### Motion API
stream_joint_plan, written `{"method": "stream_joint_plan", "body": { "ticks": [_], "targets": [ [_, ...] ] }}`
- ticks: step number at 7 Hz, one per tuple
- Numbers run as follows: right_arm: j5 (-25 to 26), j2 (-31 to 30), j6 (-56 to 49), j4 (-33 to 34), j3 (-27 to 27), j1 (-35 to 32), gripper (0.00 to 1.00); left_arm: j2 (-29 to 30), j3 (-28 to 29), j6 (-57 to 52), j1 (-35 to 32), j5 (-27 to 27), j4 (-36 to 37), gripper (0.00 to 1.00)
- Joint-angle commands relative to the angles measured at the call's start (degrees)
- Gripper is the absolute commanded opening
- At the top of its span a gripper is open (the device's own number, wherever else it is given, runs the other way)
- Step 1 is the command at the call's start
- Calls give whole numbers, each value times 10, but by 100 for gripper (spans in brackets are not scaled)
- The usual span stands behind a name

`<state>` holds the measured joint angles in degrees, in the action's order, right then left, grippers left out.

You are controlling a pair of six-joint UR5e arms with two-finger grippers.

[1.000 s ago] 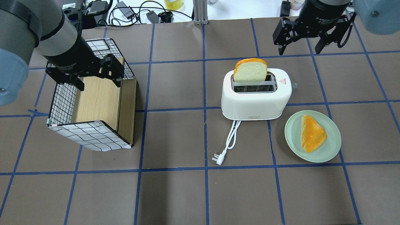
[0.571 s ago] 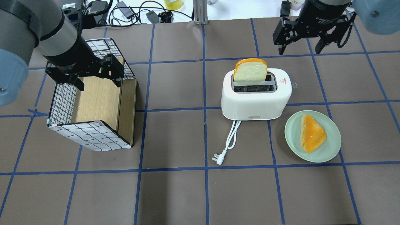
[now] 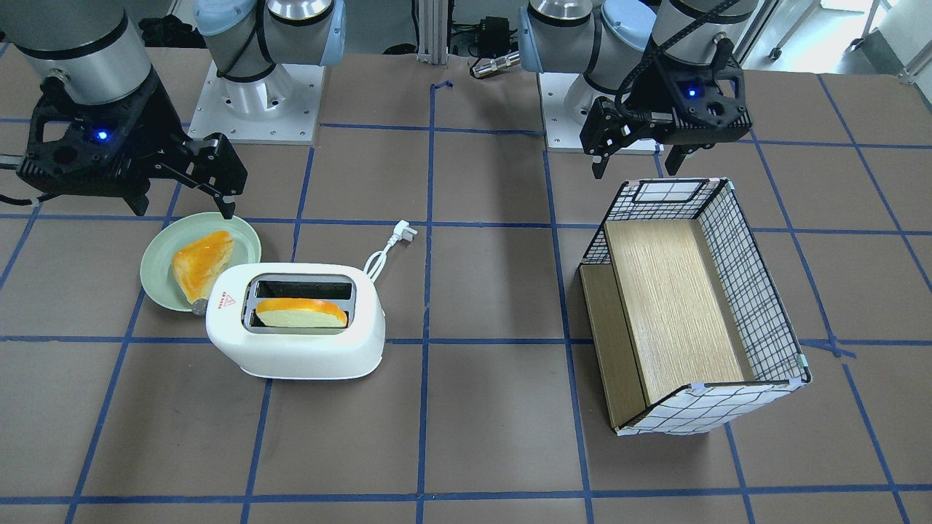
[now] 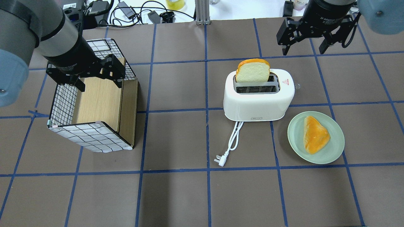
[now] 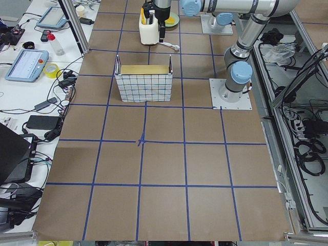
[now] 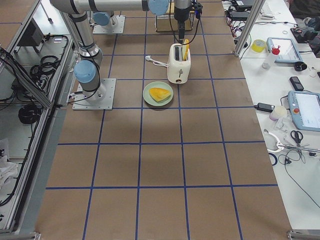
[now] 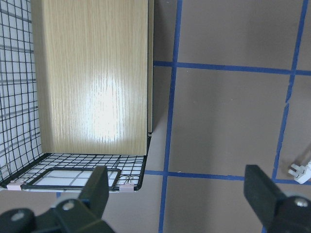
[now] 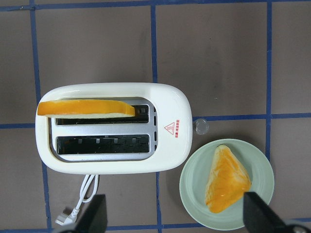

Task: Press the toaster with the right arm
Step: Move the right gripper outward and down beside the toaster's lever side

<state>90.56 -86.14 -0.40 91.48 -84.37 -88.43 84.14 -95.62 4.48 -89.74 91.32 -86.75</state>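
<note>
- On the brown table (image 4: 176, 195), marked off by blue tape lines, the white toaster (image 4: 258, 105) stands right of the middle in the overhead view, with its long side towards the robot.
- A bread slice (image 4: 253, 72) with an orange crust stands upright in the slot farther from the robot and sticks up well above the top.
- A red warning sticker (image 4: 285, 82) sits on the toaster's top near its right end, and a small clear round piece (image 4: 297, 85) lies just beside that end.
- The white cord (image 4: 235, 135) runs from the toaster's near side towards the robot, and its plug (image 4: 221, 159) lies loose on the table.
- The right gripper (image 4: 303, 50) hangs in the air apart from the toaster, its fingers spread wide with nothing between them; its wrist camera looks straight down on the toaster and the plate.
- A pale green plate (image 4: 334, 148) lies just beside the toaster's near right corner, with a triangular piece of bread (image 4: 315, 135) on it.
- The left gripper (image 4: 99, 84) hovers over the near end of the grid-patterned box (image 4: 91, 138), also spread and holding nothing.
- This box, wood-lined inside, sits well apart from the toaster on the robot's left.
</note>
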Motion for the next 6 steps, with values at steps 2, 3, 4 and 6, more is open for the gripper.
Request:
{"method": "stream_joint_plan", "body": {
  "ticks": [2,3,4,6],
  "targets": [
    [-10,1,-130,1,-1,81,100,0,0,0,0,0,-1,100],
    [-37,4,-165,1,-5,114,100,0,0,0,0,0,0,100],
    [-42,16,-188,3,-5,123,92,0,0,0,0,0,0,100],
    [-85,46,-212,11,-7,141,51,0,0,0,0,0,0,100]
  ]
}}
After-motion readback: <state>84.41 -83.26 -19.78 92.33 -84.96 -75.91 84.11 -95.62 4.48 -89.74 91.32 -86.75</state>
